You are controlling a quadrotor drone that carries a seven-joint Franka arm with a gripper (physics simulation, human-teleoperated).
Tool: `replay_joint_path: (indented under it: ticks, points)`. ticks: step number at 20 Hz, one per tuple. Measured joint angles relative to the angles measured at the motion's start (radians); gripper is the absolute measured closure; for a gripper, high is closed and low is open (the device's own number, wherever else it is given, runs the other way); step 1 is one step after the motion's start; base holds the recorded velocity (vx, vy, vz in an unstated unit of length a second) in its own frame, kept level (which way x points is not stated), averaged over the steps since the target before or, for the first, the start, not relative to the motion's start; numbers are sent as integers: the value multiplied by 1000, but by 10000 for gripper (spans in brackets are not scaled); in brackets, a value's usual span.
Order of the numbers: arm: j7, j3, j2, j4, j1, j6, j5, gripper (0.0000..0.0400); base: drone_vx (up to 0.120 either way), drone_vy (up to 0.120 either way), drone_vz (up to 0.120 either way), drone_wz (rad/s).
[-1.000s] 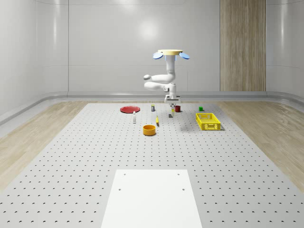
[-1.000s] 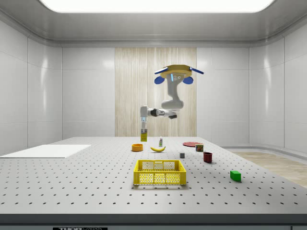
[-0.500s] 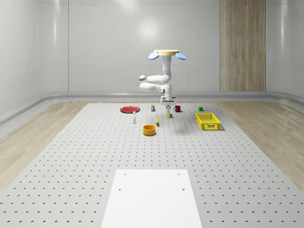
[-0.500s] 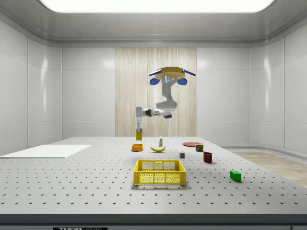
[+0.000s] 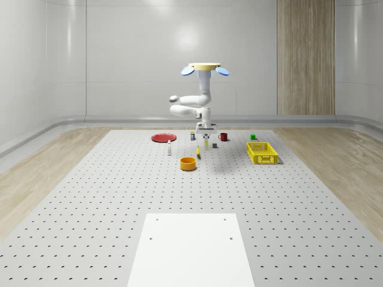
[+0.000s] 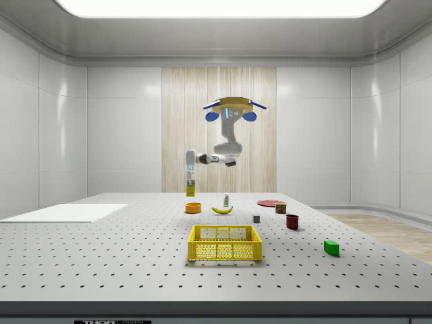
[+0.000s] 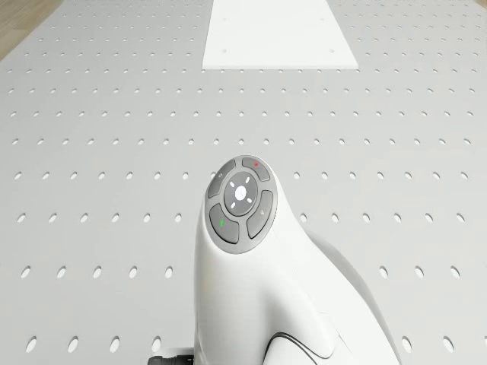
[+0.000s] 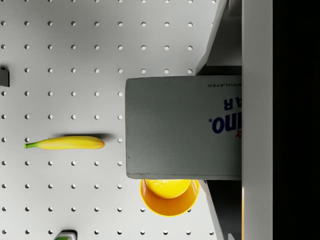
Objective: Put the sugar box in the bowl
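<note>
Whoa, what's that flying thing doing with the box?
That's a drone with a robot arm hanging under it, hovering above the table. Its gripper holds a sugar box in the air, close to the orange bowl. In the wrist view the box overlaps part of the bowl, with a banana lying nearby. The box isn't in the bowl yet.

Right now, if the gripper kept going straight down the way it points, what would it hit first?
Probably the bare table: the gripper carries the sugar box, and the whole-scene view shows the box still to the right of the orange bowl, so the box would come down beside it.
</note>
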Motion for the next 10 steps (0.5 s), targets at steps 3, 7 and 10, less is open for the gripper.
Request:
replay_joint_path:
  ticks: [3,7,10]
  points:
    - [0,0,-2,0,-1,1,1,236,0,-120,0,0]
    - [1,1,-3,0,-1,3,2,236,0,-120,0,0]
    - [1,1,-5,0,-2,5,2,236,0,-120,0,0]
